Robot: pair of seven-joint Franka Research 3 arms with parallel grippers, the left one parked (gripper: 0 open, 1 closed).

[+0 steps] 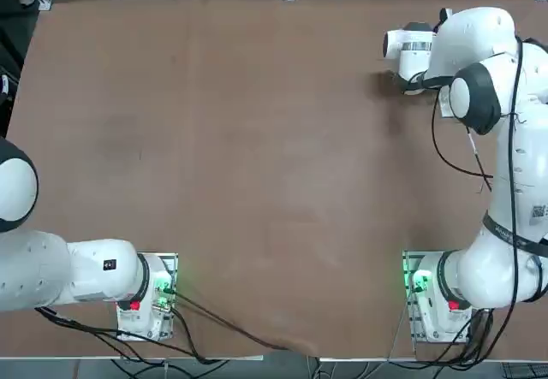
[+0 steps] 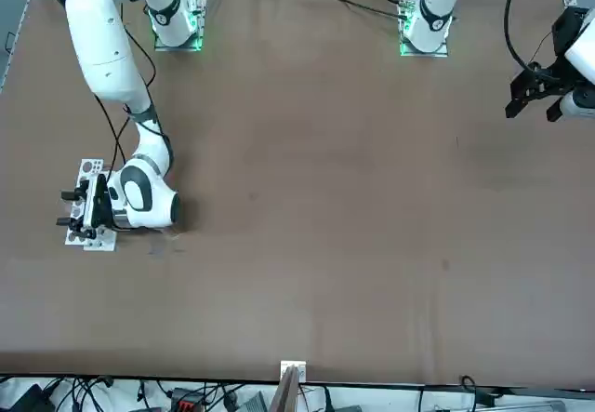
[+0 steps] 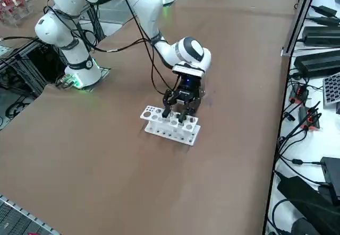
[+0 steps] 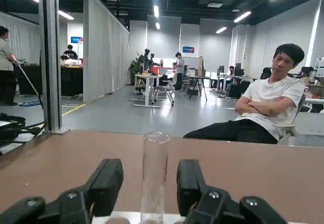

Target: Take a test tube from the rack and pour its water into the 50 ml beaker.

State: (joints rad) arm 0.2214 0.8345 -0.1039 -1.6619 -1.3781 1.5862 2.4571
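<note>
Right gripper [image 4: 149, 188] low over rack [image 3: 171, 128], fingers [image 4: 107, 181] apart, one each side of tube [image 4: 153, 176], gaps visible both sides, not clamped. Tube upright in rack, long axis vertical, dead centre between jaws, rim above fingertips. From overhead, gripper hidden beneath wrist at table's 1 o'clock. Judgement: close squarely, then lift straight up. Beaker not seen. Beyond table edge, seated person [image 4: 263, 107].

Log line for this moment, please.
stage: grasping | right gripper: open, level, straddling test tube, not clamped | tube: upright in rack | beaker: not visible
</note>
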